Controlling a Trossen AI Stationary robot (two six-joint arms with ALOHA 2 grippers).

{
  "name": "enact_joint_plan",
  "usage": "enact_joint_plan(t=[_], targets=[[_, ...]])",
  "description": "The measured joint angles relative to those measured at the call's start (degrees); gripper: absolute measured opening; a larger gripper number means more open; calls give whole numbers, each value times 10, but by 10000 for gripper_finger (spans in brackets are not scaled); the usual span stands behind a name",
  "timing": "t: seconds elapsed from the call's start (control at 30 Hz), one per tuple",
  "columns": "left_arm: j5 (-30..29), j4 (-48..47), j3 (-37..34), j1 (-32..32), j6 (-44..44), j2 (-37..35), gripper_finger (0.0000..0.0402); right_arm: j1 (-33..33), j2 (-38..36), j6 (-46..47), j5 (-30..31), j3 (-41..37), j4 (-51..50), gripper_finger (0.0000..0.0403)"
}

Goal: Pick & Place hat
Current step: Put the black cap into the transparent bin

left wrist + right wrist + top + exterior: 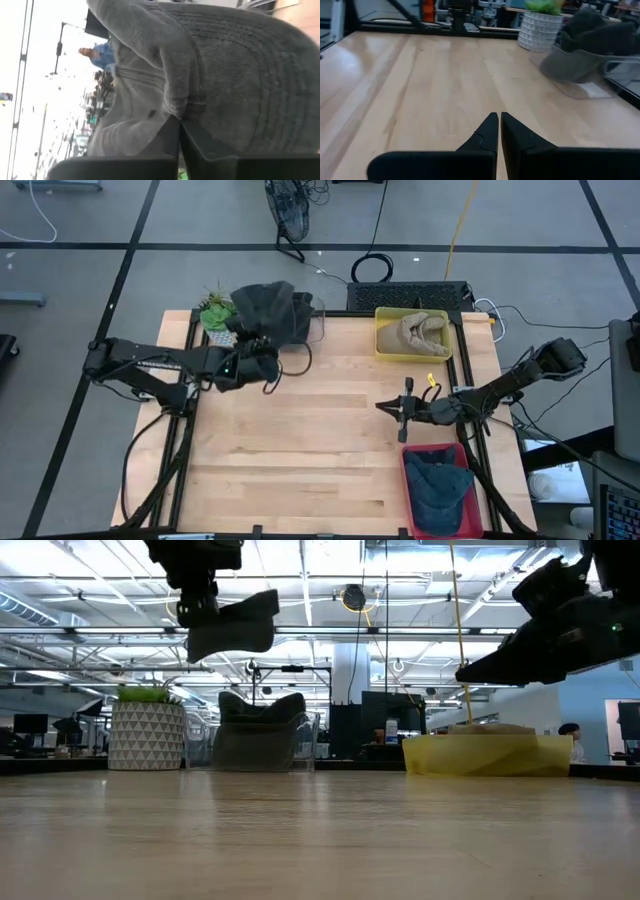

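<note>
My left gripper (252, 360) is shut on a dark grey hat (270, 312) and holds it in the air over the table's far left part. The low view shows this hat (235, 625) high above the table, under the left gripper (200, 600). In the left wrist view the hat (215, 70) fills the picture, its stitched brim to one side. My right gripper (392, 408) is shut and empty, hovering over the table's right half; the right wrist view shows its fingertips (499, 120) closed above bare wood. My left gripper pinches a fold of the hat's cloth (176, 107) between its two fingers, where the crown meets the stitched brim (250, 75). The hat is lifted clear of the table, and its brim (255, 615) sticks out sideways from the fingers.
A clear bin (300, 745) with another dark hat (262, 710) stands at the far left, beside a potted plant (215, 310). A yellow bin (384, 338) at the far right holds a tan hat (418, 330). A red bin (408, 480) at the near right holds a blue hat (440, 485).
</note>
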Motion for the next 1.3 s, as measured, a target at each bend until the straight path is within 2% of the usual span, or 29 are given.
enact_joint_plan(t=[0.13, 0.27, 0.43, 0.6, 0.73, 0.83, 1.13, 1.3], targets=[[0, 25, -9, 32, 5, 0, 11, -22, 0, 13, 0, 0, 2, 0], [0, 116, -50, 56, 49, 0, 5, -38, 0, 25, 0, 0, 3, 0], [2, 312, -116, 83, 182, 0, 13, -50, 0, 37, 0, 0, 2, 0], [34, 533, -189, 105, 297, 1, 5, -50, 0, 58, -2, 0, -9, 0], [40, 640, -230, 111, 362, 0, 11, -42, 0, 63, -3, 0, -18, 0], [65, 670, -250, 114, 369, 0, 5, -42, 0, 62, -3, 0, -18, 0], [93, 671, -259, 117, 339, 3, 4, -42, 0, 62, -4, 0, -19, 0], [67, 672, -259, 117, 348, 17, 8, -42, 0, 63, -4, 0, -21, 0]])
